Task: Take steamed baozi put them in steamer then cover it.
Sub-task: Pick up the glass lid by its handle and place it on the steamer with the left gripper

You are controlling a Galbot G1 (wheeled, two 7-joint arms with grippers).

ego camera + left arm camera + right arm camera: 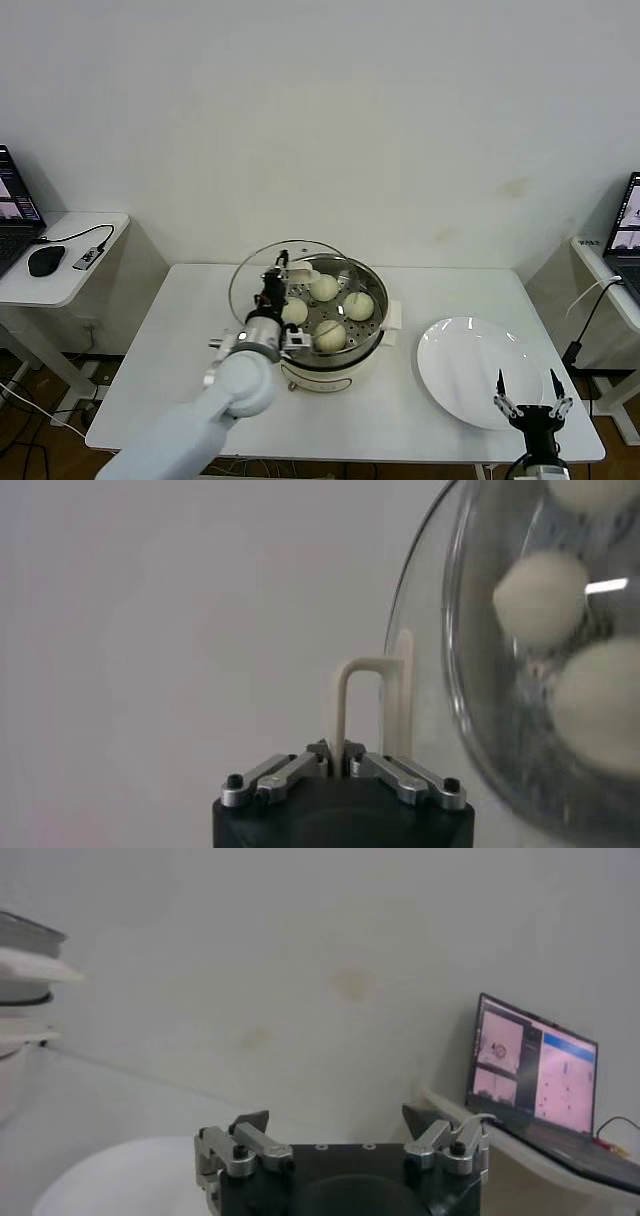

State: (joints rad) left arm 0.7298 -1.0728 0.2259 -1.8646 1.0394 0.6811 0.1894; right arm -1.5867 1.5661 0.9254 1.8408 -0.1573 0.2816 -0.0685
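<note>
A: Currently listed: left gripper (pixel 279 274) clamped on the cover (pixel 262 268) handle, lid tilted at the steamer (pixel 345 352) rim.
B: Contents?
A: Four steamed baozi (pixel 323 288) on its tray. Right gripper (pixel 527 393) spread wide, by the white plate (pixel 450 375).

A flat round white plate (pixel 478 372) lay on the white rectangular table (pixel 400 430) before me, toward my right. Well off to my left stood a small white side desk (pixel 70 285) carrying a black computer mouse (pixel 46 261), a thin black cable with a small adapter (pixel 88 256) and the corner of an open laptop (pixel 12 215). At my far right another open dark laptop (pixel 535 1080) sat on a white desk (pixel 605 275), its screen lit.
</note>
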